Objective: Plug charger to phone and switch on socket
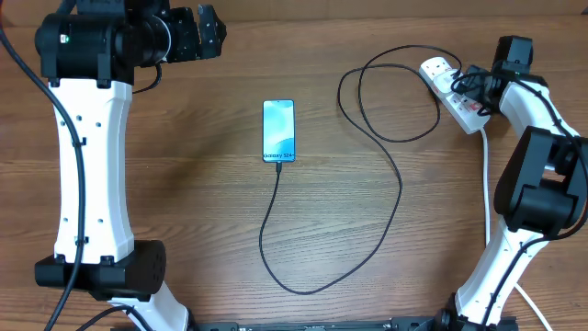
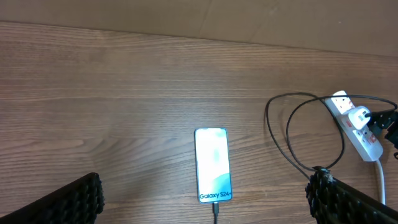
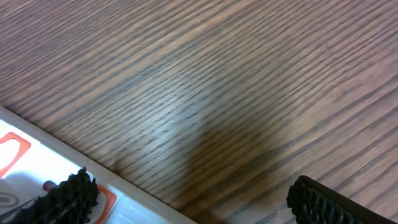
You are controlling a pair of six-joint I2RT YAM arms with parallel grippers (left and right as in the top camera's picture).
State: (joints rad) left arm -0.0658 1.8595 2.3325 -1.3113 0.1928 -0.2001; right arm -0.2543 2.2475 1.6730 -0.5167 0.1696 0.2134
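Observation:
The phone [image 1: 278, 130] lies flat at the table's middle, screen lit, and also shows in the left wrist view [image 2: 213, 165]. The black charger cable [image 1: 397, 188] meets the phone's lower edge, loops toward the front and runs back to a white plug [image 1: 439, 66] seated in the socket [image 1: 457, 96]. My right gripper [image 1: 474, 89] is open and sits low over the socket. In the right wrist view [image 3: 193, 205] its left finger rests by a red switch [image 3: 12, 152]. My left gripper [image 1: 209, 32] is open and empty, high at the far left, with the phone off to its right and nearer the front.
The socket's thick white cord [image 1: 485, 184] runs along the right side toward the front edge, beside the right arm's base. The charger cable's loops [image 2: 292, 137] lie between the phone and the socket [image 2: 373, 143].

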